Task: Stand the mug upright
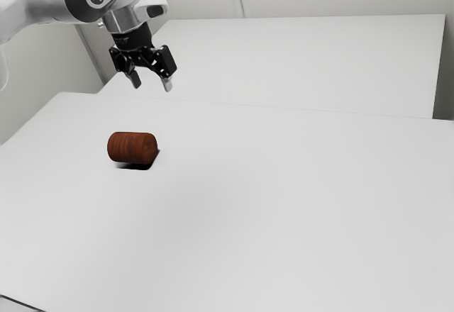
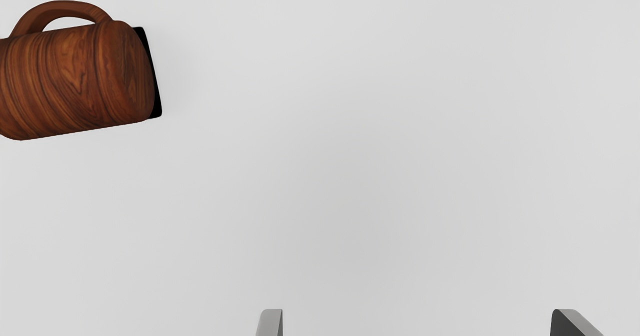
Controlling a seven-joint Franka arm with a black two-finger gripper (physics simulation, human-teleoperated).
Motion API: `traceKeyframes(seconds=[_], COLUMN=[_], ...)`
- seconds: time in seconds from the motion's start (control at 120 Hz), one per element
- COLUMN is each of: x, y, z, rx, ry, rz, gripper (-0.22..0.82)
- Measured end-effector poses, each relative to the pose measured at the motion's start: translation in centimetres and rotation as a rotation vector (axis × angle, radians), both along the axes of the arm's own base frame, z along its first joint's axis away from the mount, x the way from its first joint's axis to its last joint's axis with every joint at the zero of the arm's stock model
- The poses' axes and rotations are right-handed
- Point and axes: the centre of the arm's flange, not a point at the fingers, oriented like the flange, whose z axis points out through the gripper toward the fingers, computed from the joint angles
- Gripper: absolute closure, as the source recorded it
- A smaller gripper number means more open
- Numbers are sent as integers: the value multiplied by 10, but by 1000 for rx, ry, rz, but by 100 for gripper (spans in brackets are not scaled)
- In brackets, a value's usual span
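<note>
My gripper [image 1: 152,84] hangs in the air over the table, its two fingers spread wide with nothing between them. The brown wood-grain mug [image 1: 133,147] lies on its side on the white table, lower in the exterior view than the hand and apart from it. In the wrist view the mug [image 2: 75,80] shows its handle [image 2: 62,9] sticking out from one side, and one end of it is cut off by the picture's edge. The open gripper [image 2: 417,321] is well away from the mug there. The inside of the mug is hidden.
The white table [image 1: 284,205] extends broadly around the mug. Beyond it, toward the exterior view's top, is another white surface [image 1: 305,64], with pale walls behind. A dark line crosses the exterior view's lower left corner.
</note>
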Motion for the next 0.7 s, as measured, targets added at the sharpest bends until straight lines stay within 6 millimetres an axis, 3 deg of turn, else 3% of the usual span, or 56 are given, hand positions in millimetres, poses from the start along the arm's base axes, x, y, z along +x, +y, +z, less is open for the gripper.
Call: traceKeyframes(seconds=[0.392, 0.533, 0.7], x=[5, 10, 13], y=[15, 45, 99], z=[1, -1, -8], rx=[1, -2, -22], ry=[-3, 1, 13], rz=[26, 72, 143], gripper=[2, 2, 2])
